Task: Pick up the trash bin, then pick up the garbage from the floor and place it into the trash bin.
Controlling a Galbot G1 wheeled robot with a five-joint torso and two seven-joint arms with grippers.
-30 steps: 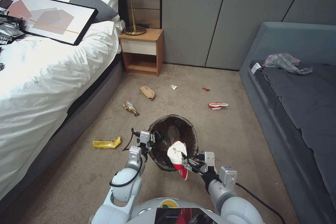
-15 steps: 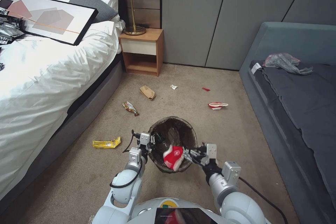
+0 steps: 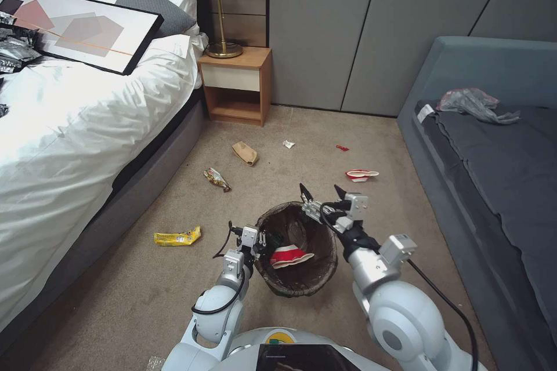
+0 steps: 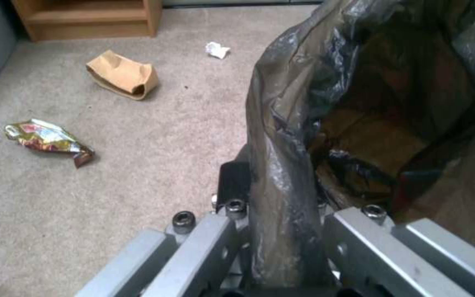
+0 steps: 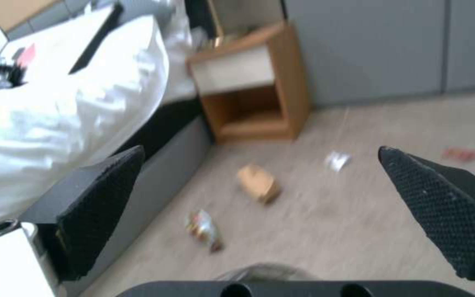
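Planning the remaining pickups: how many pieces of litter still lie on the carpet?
6: yellow wrapper beside the bed, colourful wrapper, brown paper bag, white scrap, red scrap, crushed cup near the sofa. The bin may hide more.

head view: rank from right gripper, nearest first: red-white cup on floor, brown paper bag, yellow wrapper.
From the open right gripper, above the trash bin's far rim:
1. Crushed red-and-white cup, on the carpet toward the sofa side.
2. Brown paper bag, near the nightstand.
3. Yellow wrapper, beside the bed, past the left gripper.
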